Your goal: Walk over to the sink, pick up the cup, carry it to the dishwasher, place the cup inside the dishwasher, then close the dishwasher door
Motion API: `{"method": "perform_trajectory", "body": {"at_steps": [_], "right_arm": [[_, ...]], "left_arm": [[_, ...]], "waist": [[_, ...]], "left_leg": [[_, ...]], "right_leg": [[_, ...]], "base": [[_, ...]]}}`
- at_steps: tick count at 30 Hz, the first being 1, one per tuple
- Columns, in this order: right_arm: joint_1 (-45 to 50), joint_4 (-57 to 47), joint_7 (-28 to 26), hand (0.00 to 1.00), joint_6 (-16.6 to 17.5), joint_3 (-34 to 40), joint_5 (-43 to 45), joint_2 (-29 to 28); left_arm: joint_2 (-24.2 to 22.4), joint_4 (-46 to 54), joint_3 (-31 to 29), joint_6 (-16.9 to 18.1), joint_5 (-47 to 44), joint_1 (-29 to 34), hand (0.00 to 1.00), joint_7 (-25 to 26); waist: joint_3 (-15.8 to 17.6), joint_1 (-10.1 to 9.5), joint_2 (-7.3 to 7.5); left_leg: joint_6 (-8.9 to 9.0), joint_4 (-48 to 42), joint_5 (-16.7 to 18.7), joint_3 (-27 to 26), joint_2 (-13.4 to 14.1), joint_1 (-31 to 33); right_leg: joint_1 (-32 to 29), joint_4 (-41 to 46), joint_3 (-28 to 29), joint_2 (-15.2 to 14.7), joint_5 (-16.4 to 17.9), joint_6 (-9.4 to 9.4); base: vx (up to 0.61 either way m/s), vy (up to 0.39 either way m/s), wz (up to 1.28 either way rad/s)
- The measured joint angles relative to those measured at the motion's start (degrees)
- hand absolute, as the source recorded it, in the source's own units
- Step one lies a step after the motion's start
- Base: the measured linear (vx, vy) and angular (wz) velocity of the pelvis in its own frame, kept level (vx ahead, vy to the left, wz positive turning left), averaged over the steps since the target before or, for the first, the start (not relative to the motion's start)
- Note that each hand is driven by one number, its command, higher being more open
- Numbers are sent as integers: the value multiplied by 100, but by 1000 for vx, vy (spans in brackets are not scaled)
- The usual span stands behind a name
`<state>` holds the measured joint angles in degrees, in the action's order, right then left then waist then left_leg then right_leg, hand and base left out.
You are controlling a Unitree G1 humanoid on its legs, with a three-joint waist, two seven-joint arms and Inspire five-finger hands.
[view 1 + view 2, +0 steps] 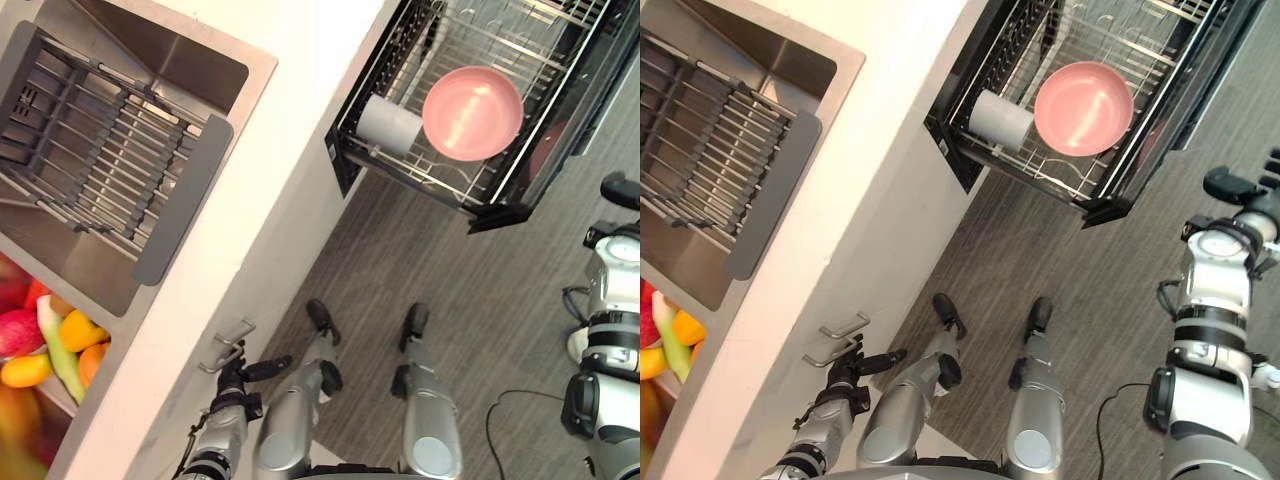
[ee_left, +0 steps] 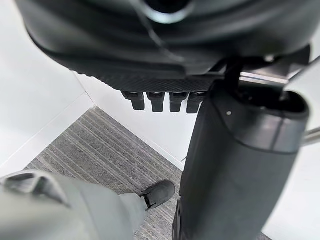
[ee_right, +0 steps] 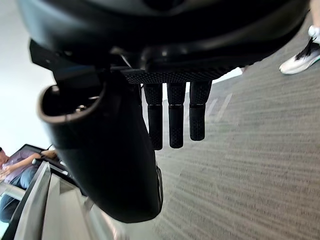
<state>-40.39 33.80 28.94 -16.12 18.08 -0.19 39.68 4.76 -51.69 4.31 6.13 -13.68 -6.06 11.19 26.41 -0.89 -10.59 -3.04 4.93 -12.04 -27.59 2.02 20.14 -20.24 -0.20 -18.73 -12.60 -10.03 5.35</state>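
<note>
The white cup [image 1: 390, 124] lies on its side in the pulled-out dishwasher rack [image 1: 500, 205], at the rack's near left corner beside a pink bowl [image 1: 472, 112]. No hand touches it. My left hand [image 1: 240, 378] hangs low beside the white cabinet front, near its metal handles; in the left wrist view its fingers [image 2: 160, 100] are relaxed and hold nothing. My right hand [image 1: 1230, 185] is out at the right, just past the rack's near right corner. Its fingers [image 3: 175, 120] hang straight over the grey floor, empty.
A steel sink [image 1: 170, 60] with a grey drying rack [image 1: 100, 150] is set in the white counter at left, and fruit [image 1: 40, 340] lies in a bin nearer me. Cabinet handles [image 1: 228, 345] stick out by my left hand. A person [image 3: 10, 165] and a shoe [image 3: 300, 55] are nearby.
</note>
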Motion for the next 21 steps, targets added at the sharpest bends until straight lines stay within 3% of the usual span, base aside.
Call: {"method": "perform_trajectory", "body": {"at_steps": [2, 6, 8, 16, 18, 20, 21], "right_arm": [[-323, 225, -150, 0, 0, -287, -78, 160], [-488, 617, -246, 0, -35, -386, -435, 467], [-518, 771, -270, 0, -83, -399, -539, 524], [-720, 1423, -187, 0, -190, -842, -861, 680], [-840, 1440, -202, 0, -190, -1059, -962, 623], [-1157, 1597, -352, 0, -187, -1274, -1128, 514], [-1257, 1626, -420, 100, -175, -1319, -1140, 495]], "left_arm": [[-164, 28, 88, 67, -71, -48, 100, -26], [-321, 205, 253, 134, -94, -43, 100, -131], [-347, 226, 294, 196, -94, -25, 100, -196], [-321, 451, 357, 536, -93, 341, 100, -573], [-282, 447, 398, 513, -223, 433, 100, -923], [-270, 441, 416, 279, -763, 526, 100, -1592], [-271, 417, 417, 175, -949, 548, 100, -1804]], "waist": [[-10, -61, -200], [23, -125, -392], [7, -115, -415], [-10, 11, -438], [-20, 20, -453], [-36, 24, -474], [-49, 24, -492]], "left_leg": [[0, 0, -11, 183, -66, 80], [-3, 0, -49, 753, -246, 97], [14, 0, -63, 1006, -326, 59], [101, 3, -121, 1990, -838, -310], [123, 4, -138, 2240, -953, -471], [137, 3, -149, 2470, -1072, -687], [137, 3, -150, 2535, -1099, -739]], "right_leg": [[-46, 57, -92, -70, 13, 17], [-88, 416, -261, -290, 195, 115], [-86, 667, -350, -413, 335, 155], [228, 2421, -1157, -1336, 1444, 320], [475, 2721, -1409, -1541, 1676, 345], [787, 3010, -1636, -1751, 1916, 401], [864, 3066, -1694, -1797, 1970, 406]], "base": [[52, 24, 21], [70, 47, 28], [62, 53, 42], [51, 24, 73], [16, -37, 75], [0, -65, 62], [0, -78, 47]]}}
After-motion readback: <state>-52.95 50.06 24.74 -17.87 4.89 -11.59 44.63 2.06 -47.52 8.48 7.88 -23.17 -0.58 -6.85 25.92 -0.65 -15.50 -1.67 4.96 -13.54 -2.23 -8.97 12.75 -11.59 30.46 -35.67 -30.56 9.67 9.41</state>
